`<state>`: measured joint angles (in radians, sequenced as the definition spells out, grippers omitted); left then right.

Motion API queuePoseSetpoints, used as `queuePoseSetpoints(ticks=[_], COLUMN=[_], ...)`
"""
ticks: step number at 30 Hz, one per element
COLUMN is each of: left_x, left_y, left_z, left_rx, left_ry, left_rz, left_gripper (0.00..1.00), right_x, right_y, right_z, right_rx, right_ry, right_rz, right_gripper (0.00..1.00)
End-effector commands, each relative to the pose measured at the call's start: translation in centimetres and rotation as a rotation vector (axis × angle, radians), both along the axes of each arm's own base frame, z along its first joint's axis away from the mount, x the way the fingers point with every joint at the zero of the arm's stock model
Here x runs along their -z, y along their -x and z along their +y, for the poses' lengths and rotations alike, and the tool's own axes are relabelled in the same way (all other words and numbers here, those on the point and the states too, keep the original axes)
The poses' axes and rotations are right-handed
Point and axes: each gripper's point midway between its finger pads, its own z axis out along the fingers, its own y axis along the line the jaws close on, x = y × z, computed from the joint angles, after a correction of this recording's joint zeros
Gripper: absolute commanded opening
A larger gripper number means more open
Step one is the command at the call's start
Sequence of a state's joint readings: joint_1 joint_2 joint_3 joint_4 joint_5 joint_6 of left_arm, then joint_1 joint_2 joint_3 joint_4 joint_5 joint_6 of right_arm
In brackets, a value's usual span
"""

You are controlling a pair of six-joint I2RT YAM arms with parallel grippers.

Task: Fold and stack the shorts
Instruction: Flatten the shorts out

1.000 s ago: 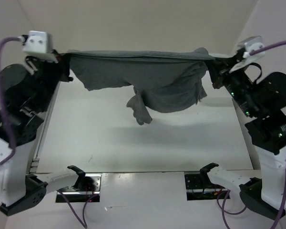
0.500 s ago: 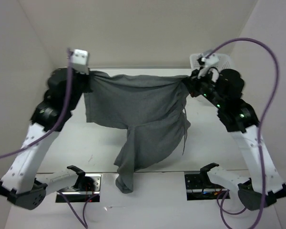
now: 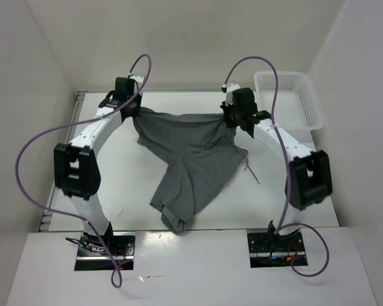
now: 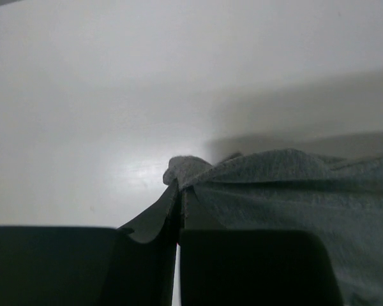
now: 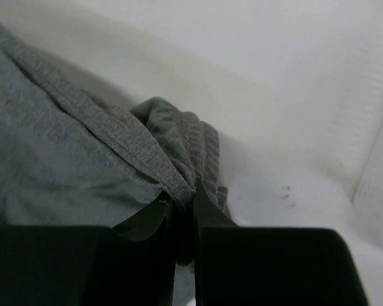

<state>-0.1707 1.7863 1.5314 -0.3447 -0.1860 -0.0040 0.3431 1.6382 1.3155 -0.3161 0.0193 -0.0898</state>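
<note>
Left fingers [image 4: 150,223] are pinched tight on a leg-hem corner of the shorts [image 3: 191,153], right fingers on a waistband corner. A side edge of the shorts runs left to right between them at the worktop's [image 3: 115,185] far side, the other leg trailing near, seemingly lying on it.

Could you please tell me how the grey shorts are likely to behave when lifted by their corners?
Probably very floppy: the shorts sag between the left gripper and right gripper, one leg draped onto the table. Likely light, since small corner pinches hold them up. The thin drawstring trails loose and may snag.
</note>
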Motion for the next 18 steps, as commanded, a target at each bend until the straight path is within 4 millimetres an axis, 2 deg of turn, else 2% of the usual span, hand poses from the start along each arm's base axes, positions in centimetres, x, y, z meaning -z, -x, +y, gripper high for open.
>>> queuePoseSetpoints(ticks=[1, 2, 3, 4, 5, 6, 7, 8, 9, 10, 11, 12, 13, 14, 15, 16, 17, 18], left_x=[-0.6, -0.2, -0.3, -0.3, -0.2, -0.5, 0.2, -1.8, -2.6, -1.3, -1.9, -4.3, -4.6, -5.6, -6.5, -8.0, -8.9, -11.8], left_y=[-4.6, -5.3, -6.2, -6.8, -7.8, -8.5, -9.2, -10.1, -10.9, -11.3, -11.6, -11.6, -11.5, -11.0, -10.3, -8.6, -7.8, -5.7], left_z=[1.0, 1.5, 1.9, 2.5, 2.4, 2.4, 2.3, 2.1, 2.0, 2.6, 2.4, 2.1, 2.4, 2.2, 2.5, 3.3, 3.3, 3.1], left_rx=[0.003, -0.008, -0.017, -0.029, -0.029, -0.029, -0.029, -0.021, -0.020, -0.032, -0.023, -0.009, -0.007, 0.005, 0.012, 0.007, 0.029, 0.042], left_ry=[0.040, 0.039, 0.040, 0.040, 0.041, 0.043, 0.042, 0.051, 0.054, 0.050, 0.056, 0.067, 0.074, 0.083, 0.094, 0.103, 0.124, 0.131], left_rz=[-0.016, -0.008, -0.017, -0.022, -0.031, -0.049, -0.043, -0.082, -0.108, -0.066, -0.066, -0.079, -0.071, -0.073, -0.076, -0.087, -0.102, -0.142], left_gripper=[0.00, 0.00, 0.00, 0.00, 0.00, 0.00, 0.00, 0.00, 0.00, 0.04, 0.20, 0.66, 0.85, 1.00, 1.00, 1.00, 1.00, 1.00], right_x=[-2.4, -3.2, -2.0, -2.0, -3.4, -2.0, -1.9, -3.4, -3.3, -2.3, -3.6, -4.2, -4.2, -5.7, -6.3, -7.5, -7.8, -8.0], right_y=[-6.3, -7.4, -8.3, -8.9, -10.0, -10.9, -11.5, -12.7, -13.3, -14.1, -14.8, -14.9, -14.9, -14.6, -14.0, -12.8, -11.9, -10.9], right_z=[-1.5, -1.4, -1.4, -1.2, -1.0, -0.7, -0.8, -0.9, -1.0, -1.1, -1.0, -1.0, -1.0, -1.1, -1.1, -1.4, -1.7, -1.8], right_rx=[0.128, 0.130, 0.141, 0.141, 0.159, 0.159, 0.180, 0.202, 0.215, 0.228, 0.242, 0.243, 0.243, 0.243, 0.234, 0.234, 0.234, 0.219], right_ry=[-0.060, -0.056, -0.045, -0.046, -0.068, -0.058, -0.056, -0.058, -0.050, -0.038, -0.050, -0.052, -0.052, -0.062, -0.068, -0.073, -0.071, -0.063], right_rz=[-0.119, -0.149, -0.137, -0.140, -0.165, -0.139, -0.138, -0.178, -0.180, -0.172, -0.195, -0.201, -0.201, -0.224, -0.224, -0.235, -0.231, -0.221], right_gripper=[0.00, 0.00, 0.00, 0.00, 0.00, 0.00, 0.07, 0.16, 0.29, 0.63, 0.77, 0.86, 0.94, 0.96, 0.97, 0.98, 0.98, 0.98])
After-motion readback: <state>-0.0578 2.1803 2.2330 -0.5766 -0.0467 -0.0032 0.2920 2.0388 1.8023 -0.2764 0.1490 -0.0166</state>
